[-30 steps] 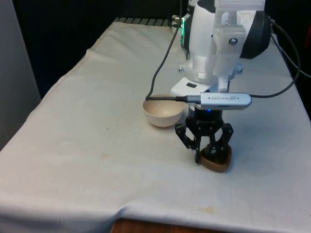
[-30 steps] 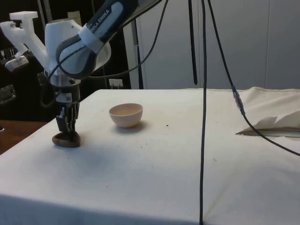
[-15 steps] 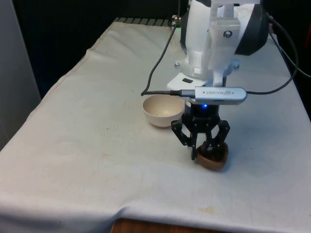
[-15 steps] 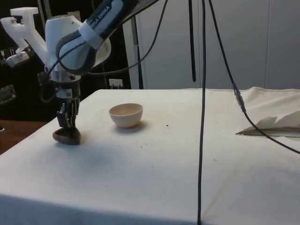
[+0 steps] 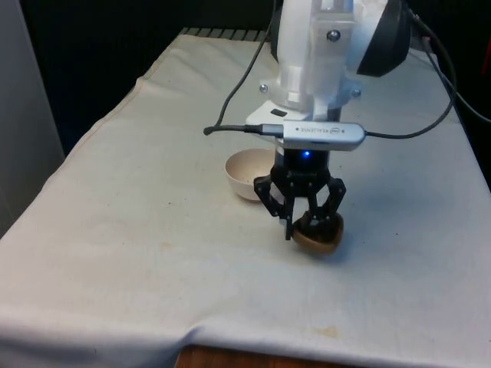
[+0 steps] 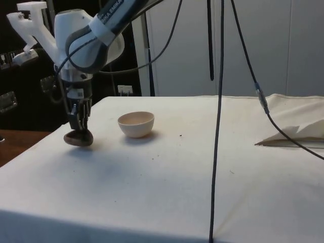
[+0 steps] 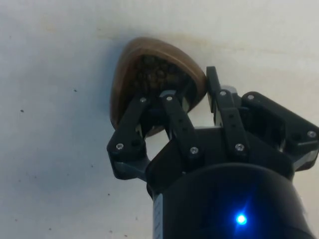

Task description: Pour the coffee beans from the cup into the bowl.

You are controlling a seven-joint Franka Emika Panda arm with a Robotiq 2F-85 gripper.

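A brown wooden cup [image 5: 318, 238] [image 6: 78, 138] [image 7: 134, 74] holds dark coffee beans [image 7: 154, 74]. My gripper [image 5: 301, 224] [image 6: 81, 127] [image 7: 192, 102] is shut on the cup's rim, one finger inside and one outside. The cup hangs a little above the cloth. A cream bowl [image 5: 247, 175] [image 6: 136, 123] stands on the table just beyond the cup in the front view, toward that view's left. In the side view the bowl is to the right of the cup. I cannot see anything in the bowl.
The white cloth covers the table [image 5: 138, 230]. Its front edge [image 5: 230, 341] is well below the cup in the front view. Black cables [image 6: 218, 101] hang across the side view. A folded bit of cloth [image 6: 293, 134] lies at the side view's right.
The gripper has lifted the cup off the cloth and carried it toward the front view's left, closer to the bowl. The bowl has stayed put.
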